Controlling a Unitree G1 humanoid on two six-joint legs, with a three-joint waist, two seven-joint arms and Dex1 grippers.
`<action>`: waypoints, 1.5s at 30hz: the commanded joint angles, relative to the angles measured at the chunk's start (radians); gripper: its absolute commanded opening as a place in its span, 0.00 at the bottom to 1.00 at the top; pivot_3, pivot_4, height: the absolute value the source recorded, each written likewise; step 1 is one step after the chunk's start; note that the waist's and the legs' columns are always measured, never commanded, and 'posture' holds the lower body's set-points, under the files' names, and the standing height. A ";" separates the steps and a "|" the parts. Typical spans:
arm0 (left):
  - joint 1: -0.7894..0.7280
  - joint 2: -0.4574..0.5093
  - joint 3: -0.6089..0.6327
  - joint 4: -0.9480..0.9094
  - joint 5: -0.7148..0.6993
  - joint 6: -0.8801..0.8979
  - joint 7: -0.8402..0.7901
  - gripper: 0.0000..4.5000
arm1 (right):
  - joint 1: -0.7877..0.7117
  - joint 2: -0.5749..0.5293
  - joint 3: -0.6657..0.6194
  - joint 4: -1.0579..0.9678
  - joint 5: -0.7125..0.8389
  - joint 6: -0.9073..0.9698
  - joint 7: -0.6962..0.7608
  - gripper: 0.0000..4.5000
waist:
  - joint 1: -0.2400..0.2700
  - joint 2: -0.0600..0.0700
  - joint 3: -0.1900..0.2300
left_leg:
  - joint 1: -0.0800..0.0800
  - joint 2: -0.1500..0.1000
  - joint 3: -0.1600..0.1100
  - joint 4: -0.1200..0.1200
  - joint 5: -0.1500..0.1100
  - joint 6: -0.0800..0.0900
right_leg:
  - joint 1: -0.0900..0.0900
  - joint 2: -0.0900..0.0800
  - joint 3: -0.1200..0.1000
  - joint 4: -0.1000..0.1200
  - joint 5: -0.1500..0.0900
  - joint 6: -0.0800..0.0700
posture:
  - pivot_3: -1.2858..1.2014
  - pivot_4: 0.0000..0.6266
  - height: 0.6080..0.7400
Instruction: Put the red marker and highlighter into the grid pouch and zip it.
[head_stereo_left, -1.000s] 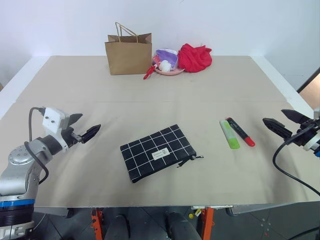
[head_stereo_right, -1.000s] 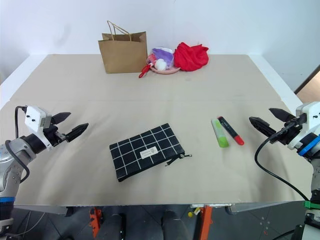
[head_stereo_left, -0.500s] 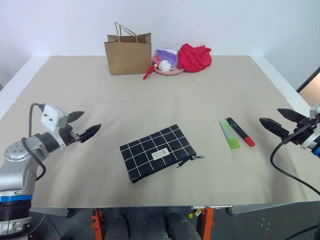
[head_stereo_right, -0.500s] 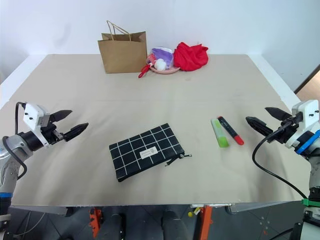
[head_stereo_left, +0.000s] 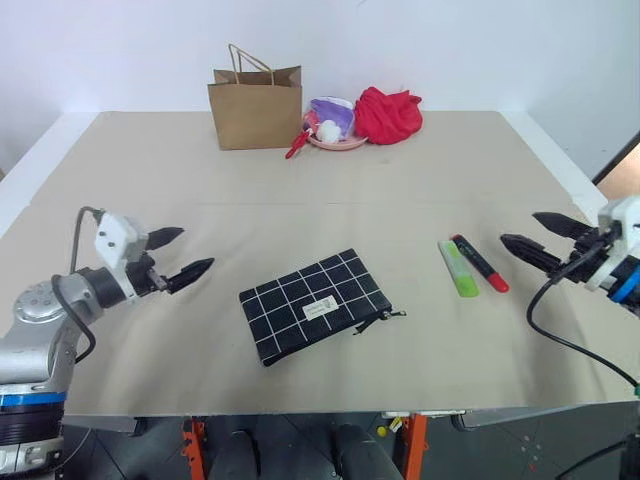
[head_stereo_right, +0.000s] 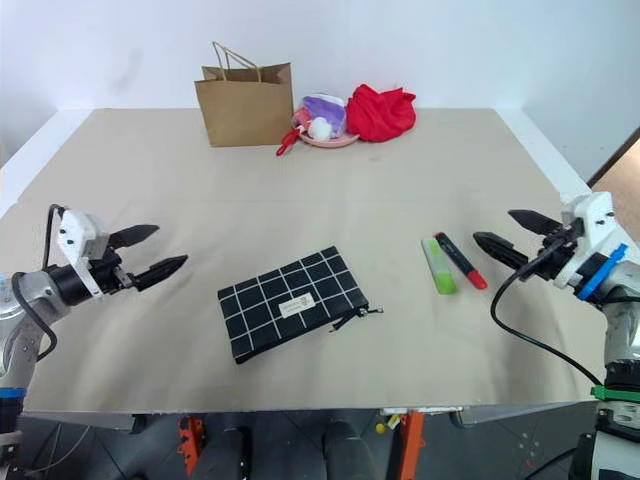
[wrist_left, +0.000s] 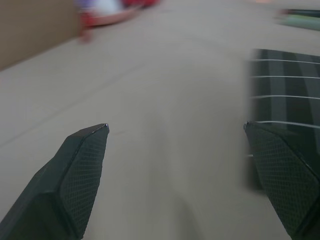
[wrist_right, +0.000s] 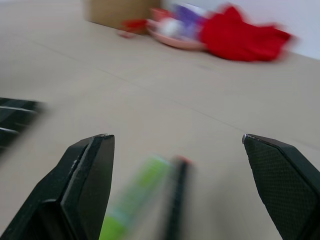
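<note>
The grid pouch (head_stereo_left: 315, 303), black with white lines and a small white label, lies flat near the table's front middle, its zipper pull toward the right. To its right the light green highlighter (head_stereo_left: 459, 268) and the black red marker (head_stereo_left: 480, 263) with red ends lie side by side. My left gripper (head_stereo_left: 187, 254) hovers open to the left of the pouch, pointing at it. My right gripper (head_stereo_left: 527, 231) hovers open just right of the marker, pointing at the pens. In the right wrist view the highlighter (wrist_right: 135, 199) and marker (wrist_right: 175, 200) lie between its fingers (wrist_right: 85, 175).
At the table's far edge stand a brown paper bag (head_stereo_left: 256, 108), a pink dish (head_stereo_left: 335, 141) with small items, and a crumpled red cloth (head_stereo_left: 389, 113). The tan table (head_stereo_left: 400, 200) has white margins at both sides.
Both arms have swung inward: the left gripper moved right toward the pouch, the right gripper moved left toward the pens. Both stay open. Nothing on the table has moved.
</note>
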 joint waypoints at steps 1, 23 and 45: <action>0.016 -0.021 -0.079 -0.114 -0.019 0.011 -0.025 0.99 | 0.051 0.127 0.186 -0.304 0.069 0.094 -0.011 0.98 | -0.004 0.000 0.000 | 0.002 0.002 0.000 0.000 0.000 0.000 | 0.002 0.002 0.000 0.000 0.000 -0.001 | 0.52 0.24 1.00; 0.121 -0.084 -0.241 -0.222 0.064 -0.071 -0.021 1.00 | 0.104 0.315 0.382 -0.156 -0.225 -0.067 -0.199 0.01 | 0.016 0.001 0.001 | -0.001 0.001 -0.003 0.003 0.001 0.000 | -0.001 0.001 -0.002 0.002 0.000 -0.003 | 0.52 0.24 1.00; 0.056 0.012 -0.319 0.040 0.373 -0.616 -0.105 1.00 | 0.075 0.354 0.389 -0.143 -0.231 -0.097 -0.201 0.01 | 0.013 0.000 0.000 | 0.001 0.002 -0.001 0.002 0.002 0.000 | -0.001 0.001 -0.002 0.002 -0.001 -0.008 | 0.52 0.24 1.00</action>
